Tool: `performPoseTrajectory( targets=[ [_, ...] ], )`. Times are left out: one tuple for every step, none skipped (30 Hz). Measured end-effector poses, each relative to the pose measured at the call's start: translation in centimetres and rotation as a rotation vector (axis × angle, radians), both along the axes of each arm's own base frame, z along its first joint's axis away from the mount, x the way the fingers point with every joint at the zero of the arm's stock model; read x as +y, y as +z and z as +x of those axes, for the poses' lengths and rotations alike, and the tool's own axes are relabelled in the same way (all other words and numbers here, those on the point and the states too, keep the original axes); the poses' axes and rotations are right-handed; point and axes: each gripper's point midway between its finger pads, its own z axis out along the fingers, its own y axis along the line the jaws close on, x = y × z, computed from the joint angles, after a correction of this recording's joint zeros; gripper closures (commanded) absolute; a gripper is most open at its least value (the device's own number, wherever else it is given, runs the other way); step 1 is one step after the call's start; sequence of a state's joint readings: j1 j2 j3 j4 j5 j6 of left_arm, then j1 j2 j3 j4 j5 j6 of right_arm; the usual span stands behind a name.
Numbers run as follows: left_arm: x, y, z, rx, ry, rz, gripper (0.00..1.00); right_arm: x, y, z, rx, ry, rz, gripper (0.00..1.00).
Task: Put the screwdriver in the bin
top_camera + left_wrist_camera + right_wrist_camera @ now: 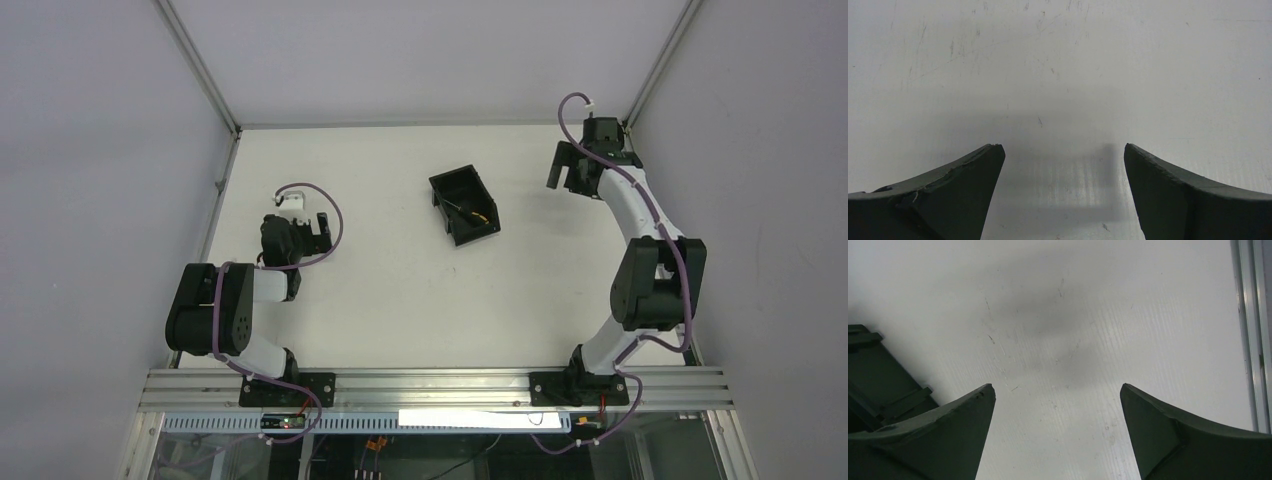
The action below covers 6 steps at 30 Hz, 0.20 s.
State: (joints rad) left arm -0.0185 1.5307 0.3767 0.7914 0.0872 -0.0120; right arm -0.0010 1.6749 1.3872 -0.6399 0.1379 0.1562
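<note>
Nearest the bases, the left claw (pixel 297 228) is hovering at about 9 o'clock from the middle of the white table (pixel 400 300). In its wrist view the left claw (pixel 1063 150) is standing wide open, its two dark, matte, wedge-shaped fingers (pixel 958 190) gripping nothing over the scuffed, finely ribbed table (pixel 1058 65). Farther out, at about 1 o'clock, the bin (pixel 445 212) is sitting skewed on the table: a small black plastic rectangle with raised walls. The screwdriver (pixel 478 213) is lying inside it on the floor, slim, its yellow-orange handle pointing toward 4 o'clock and its thin dark shaft running toward 10 o'clock. Farthest, at about 2 o'clock, the right claw (pixel 572 172) is hanging well apart from the bin. In its own view the right claw (pixel 1058 390) is gaping wide and holding nothing, with a ribbed outer wall of the bin (pixel 878 375) showing at 9 o'clock and an aluminium rail (pixel 1250 330) running along 3 o'clock.
</note>
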Motion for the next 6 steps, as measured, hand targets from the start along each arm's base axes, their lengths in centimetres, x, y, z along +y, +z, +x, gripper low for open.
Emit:
performPoseTrajectory(
  targets=[
    [0.00,0.00,0.00,0.000,0.000,0.000,0.01,-0.05,0.16,0.01,-0.008,-0.002,-0.002,0.01],
    [0.00,0.00,0.00,0.000,0.000,0.000,0.01,-0.06,0.30,-0.03,-0.015,-0.004,-0.004,0.01],
    [0.00,0.00,0.00,0.000,0.000,0.000,0.01,-0.11,0.51,-0.14,-0.021,-0.007,-0.005,0.01],
    [0.00,0.00,0.00,0.000,0.000,0.000,0.01,-0.15,0.65,-0.21,-0.026,-0.009,-0.006,0.01],
    [0.00,0.00,0.00,0.000,0.000,0.000,0.01,-0.18,0.79,-0.25,-0.029,-0.010,-0.008,0.01],
    [0.00,0.00,0.00,0.000,0.000,0.000,0.01,-0.22,0.98,-0.32,-0.036,-0.012,-0.010,0.01]
  ],
)
